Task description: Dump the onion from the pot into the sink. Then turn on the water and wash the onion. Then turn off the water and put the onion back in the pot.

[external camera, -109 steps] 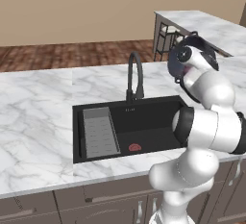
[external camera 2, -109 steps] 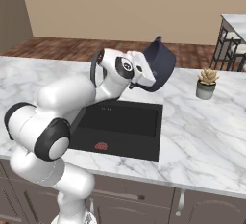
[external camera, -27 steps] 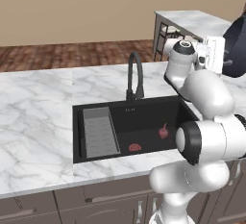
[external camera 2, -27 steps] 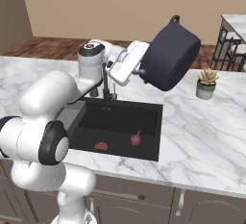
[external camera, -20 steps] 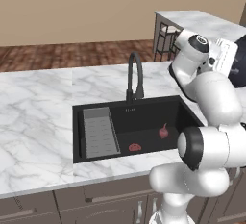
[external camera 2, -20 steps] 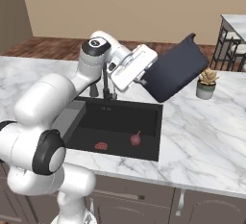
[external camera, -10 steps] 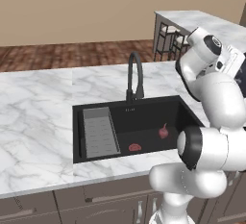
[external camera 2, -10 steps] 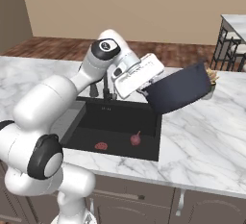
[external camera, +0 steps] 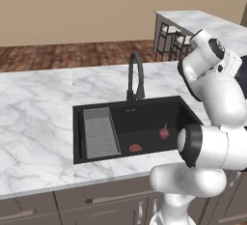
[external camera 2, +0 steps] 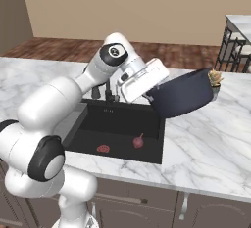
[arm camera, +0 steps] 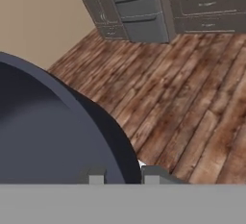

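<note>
The reddish-purple onion (external camera: pixel 164 132) (external camera 2: pixel 138 142) lies on the floor of the black sink (external camera: pixel 190 114) (external camera 2: pixel 156 146), right of the red drain. My gripper (external camera 2: pixel 149 93) (arm camera: pixel 124 176) is shut on the rim of the dark navy pot (external camera 2: pixel 184 95) (arm camera: pixel 48 131). The pot hangs slightly tilted, just above the counter to the right of the sink. In the hand view the pot's rim passes between my two fingertips (arm camera: pixel 151 175). No water falls from the black gooseneck faucet (external camera: pixel 136 77).
A grey ribbed tray insert (external camera: pixel 99 132) fills the sink's left side, and the red drain disc (external camera: pixel 135 147) (external camera 2: pixel 103 148) sits in the middle. A small potted spiky plant (external camera 2: pixel 214 78) stands on the counter just behind the pot. Marble counter (external camera 2: pixel 211 144) stretches to the right.
The pot has swung down from a raised, steeply tipped pose to nearly level, low over the counter right of the sink. The onion has landed in the sink.
</note>
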